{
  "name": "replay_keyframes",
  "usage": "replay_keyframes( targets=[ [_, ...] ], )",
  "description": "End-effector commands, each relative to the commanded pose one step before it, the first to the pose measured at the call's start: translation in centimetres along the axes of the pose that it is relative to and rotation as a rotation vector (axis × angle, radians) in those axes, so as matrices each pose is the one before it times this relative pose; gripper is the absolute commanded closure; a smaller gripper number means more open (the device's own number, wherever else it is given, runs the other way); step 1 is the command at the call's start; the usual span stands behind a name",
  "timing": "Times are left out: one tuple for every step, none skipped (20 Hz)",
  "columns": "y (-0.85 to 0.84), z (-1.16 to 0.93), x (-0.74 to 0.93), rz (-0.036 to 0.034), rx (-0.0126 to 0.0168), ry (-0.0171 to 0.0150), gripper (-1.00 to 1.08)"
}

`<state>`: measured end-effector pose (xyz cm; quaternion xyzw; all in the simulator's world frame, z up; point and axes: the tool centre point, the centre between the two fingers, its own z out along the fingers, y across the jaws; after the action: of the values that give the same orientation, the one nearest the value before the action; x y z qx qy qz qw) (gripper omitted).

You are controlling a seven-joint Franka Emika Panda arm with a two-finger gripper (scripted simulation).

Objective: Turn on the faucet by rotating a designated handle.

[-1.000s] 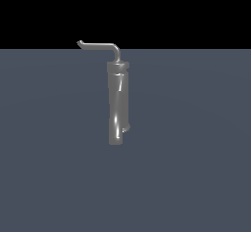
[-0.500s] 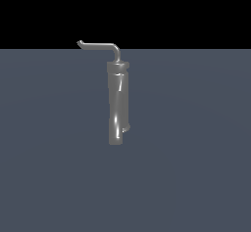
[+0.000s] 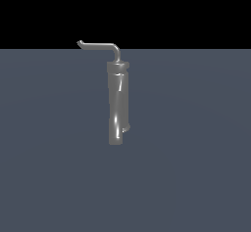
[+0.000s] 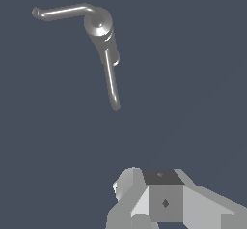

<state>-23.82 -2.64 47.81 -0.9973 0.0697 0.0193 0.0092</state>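
Exterior view shows the faucet (image 3: 117, 104) standing upright on the blue-grey tabletop (image 3: 196, 152), a thick glossy cylinder with a collar near its upper end and a small stub low on the side toward the exterior view's right. From its top rises the handle (image 3: 100, 45), a thin bent rod that curves over and runs level toward the exterior view's left, ending in a small upturned tip. No arm appears in this view.

Wrist view looks down on the faucet (image 4: 101, 27) at a slant, with the handle (image 4: 62, 12) reaching out sideways from it. The pincer (image 4: 159, 204) shows only as a pale grey housing with a dark face at the frame's edge; its fingers are out of sight, so I cannot tell whether it is open or closed. The faucet and handle lie well apart from the pincer, ahead of it, with bare tabletop between them.
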Motion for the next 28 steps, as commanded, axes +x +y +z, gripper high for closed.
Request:
replay_keyframes(
  targets=[
    [-0.299,0.114,0.778,0.03194,0.00782,-0.00121,1.08],
    [-0.154,0.057,0.360,0.01511,0.00349,-0.00060,1.08],
    [-0.174,0.066,0.382,0.01622,0.00362,-0.00072,1.08],
    [-0.193,0.076,0.404,0.01740,0.00375,-0.00084,1.08],
    [-0.214,0.087,0.425,0.01856,0.00384,-0.00097,1.08],
    [-0.238,0.099,0.445,0.01973,0.00390,-0.00111,1.08],
    [-0.262,0.112,0.464,0.02094,0.00394,-0.00125,1.08],
    [-0.282,0.123,0.471,0.02166,0.00386,-0.00136,1.08],
    [-0.297,0.133,0.467,0.02193,0.00369,-0.00143,1.08],
    [-0.310,0.141,0.459,0.02204,0.00348,-0.00148,1.08],
    [-0.322,0.150,0.451,0.02217,0.00328,-0.00152,1.08],
    [-0.334,0.158,0.442,0.02227,0.00307,-0.00155,1.08],
    [-0.346,0.166,0.433,0.02239,0.00286,-0.00156,1.08],
    [-0.358,0.175,0.423,0.02248,0.00265,-0.00156,1.08],
    [-0.369,0.183,0.413,0.02260,0.00245,-0.00155,1.08],
    [-0.380,0.191,0.403,0.02269,0.00225,-0.00152,1.08],
    [-0.391,0.199,0.392,0.02278,0.00205,-0.00149,1.08],
    [-0.401,0.208,0.380,0.02288,0.00185,-0.00144,1.08],
    [-0.411,0.216,0.368,0.02296,0.00166,-0.00138,1.08],
    [-0.421,0.224,0.356,0.02303,0.00147,-0.00130,1.08],
    [-0.430,0.231,0.343,0.02310,0.00128,-0.00122,1.08],
    [-0.439,0.239,0.330,0.02318,0.00110,-0.00112,1.08],
    [-0.447,0.247,0.317,0.02324,0.00093,-0.00101,1.08],
    [-0.455,0.254,0.302,0.02330,0.00077,-0.00089,1.08],
    [-0.463,0.262,0.288,0.02336,0.00061,-0.00076,1.08],
    [-0.469,0.269,0.274,0.02341,0.00046,-0.00062,1.08],
    [-0.476,0.277,0.259,0.02345,0.00032,-0.00048,1.08],
    [-0.482,0.284,0.244,0.02350,0.00019,-0.00032,1.08]
  ],
)
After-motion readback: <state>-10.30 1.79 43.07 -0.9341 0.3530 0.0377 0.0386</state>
